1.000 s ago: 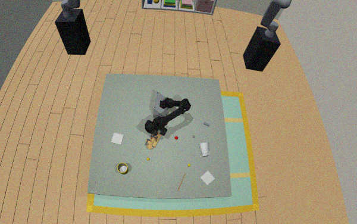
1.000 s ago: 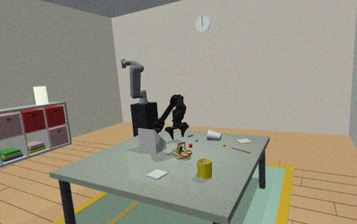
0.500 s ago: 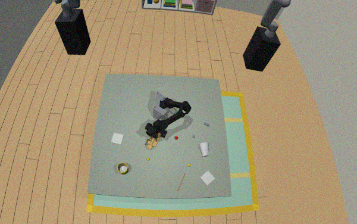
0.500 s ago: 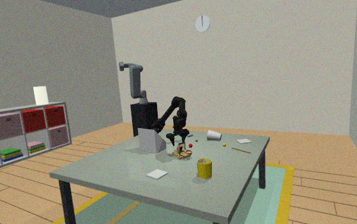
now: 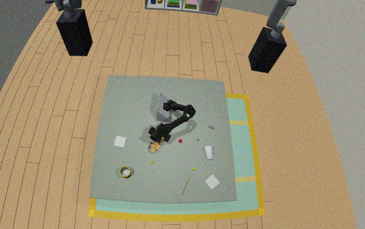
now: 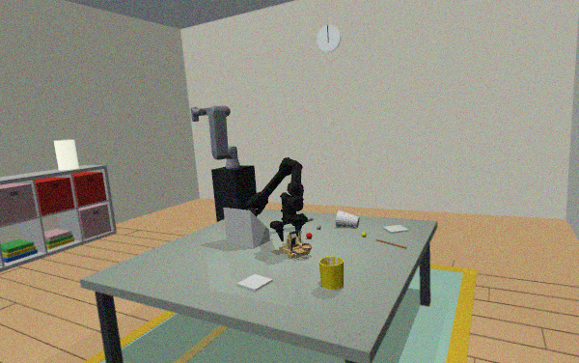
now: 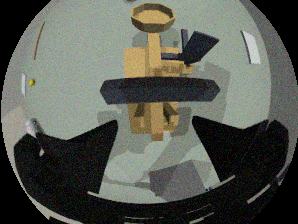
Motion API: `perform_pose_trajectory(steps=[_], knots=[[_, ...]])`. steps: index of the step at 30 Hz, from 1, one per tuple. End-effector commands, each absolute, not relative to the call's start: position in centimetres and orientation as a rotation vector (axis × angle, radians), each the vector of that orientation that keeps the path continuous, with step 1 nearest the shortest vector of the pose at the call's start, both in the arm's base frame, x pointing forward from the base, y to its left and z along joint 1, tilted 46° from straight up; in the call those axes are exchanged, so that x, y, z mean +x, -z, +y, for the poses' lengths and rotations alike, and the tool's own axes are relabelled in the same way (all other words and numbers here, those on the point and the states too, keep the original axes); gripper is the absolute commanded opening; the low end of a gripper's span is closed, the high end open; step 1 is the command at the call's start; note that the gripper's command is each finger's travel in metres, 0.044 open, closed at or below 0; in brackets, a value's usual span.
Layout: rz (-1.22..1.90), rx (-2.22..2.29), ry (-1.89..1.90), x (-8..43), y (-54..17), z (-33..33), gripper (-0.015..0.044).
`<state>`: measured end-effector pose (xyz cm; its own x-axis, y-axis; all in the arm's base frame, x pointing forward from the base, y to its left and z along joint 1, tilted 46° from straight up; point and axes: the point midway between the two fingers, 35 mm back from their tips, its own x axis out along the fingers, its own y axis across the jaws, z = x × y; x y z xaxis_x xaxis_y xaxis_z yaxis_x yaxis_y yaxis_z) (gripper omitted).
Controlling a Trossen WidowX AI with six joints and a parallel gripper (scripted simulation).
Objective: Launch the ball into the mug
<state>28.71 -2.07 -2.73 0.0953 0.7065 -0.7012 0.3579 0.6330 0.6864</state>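
The wooden catapult (image 5: pixel 156 147) (image 6: pixel 300 249) (image 7: pixel 135 62) stands on the table, its round cup empty at the top of the wrist view and a dark crossbar over its throwing arm. My gripper (image 5: pixel 160 137) (image 6: pixel 290 234) (image 7: pixel 156 121) is open and empty, pointing down close above the catapult's rear end, one finger on each side. A red ball (image 5: pixel 180 140) (image 6: pixel 309 236) lies on the table beside the catapult. Yellow balls (image 5: pixel 151 162) (image 5: pixel 193 169) (image 6: pixel 364 235) (image 7: pixel 32 82) also lie on the table. The yellow mug (image 5: pixel 125 172) (image 6: pixel 331 274) stands upright, out of the wrist view.
A grey wedge-shaped block (image 6: pixel 241 229) (image 7: pixel 177 180) stands behind the catapult near the arm's base. A white cup (image 5: pixel 209 152) (image 6: pixel 347 219) lies on its side. White squares (image 5: pixel 120 141) (image 5: pixel 212 181) (image 6: pixel 255 282) and a thin stick (image 5: pixel 185 186) (image 6: pixel 391 243) lie on the table.
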Motion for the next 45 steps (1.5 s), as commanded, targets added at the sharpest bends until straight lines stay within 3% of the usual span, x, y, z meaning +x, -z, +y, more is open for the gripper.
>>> perform_pose_trajectory(steps=[1,17,28,34,38,45], knots=[[1.52,0.94,-0.324,28.6,3.3,-1.5,0.044],[1.52,0.943,-0.327,28.6,4.7,0.2,0.044],[1.514,0.933,-0.328,28.7,4.4,-0.1,0.0151],[1.514,0.933,-0.328,28.7,4.4,-0.1,0.0111],[1.515,0.931,-0.324,28.4,1.8,-2.9,0.0006],[1.501,0.892,-0.361,28.6,1.3,-4.1,0.0]])
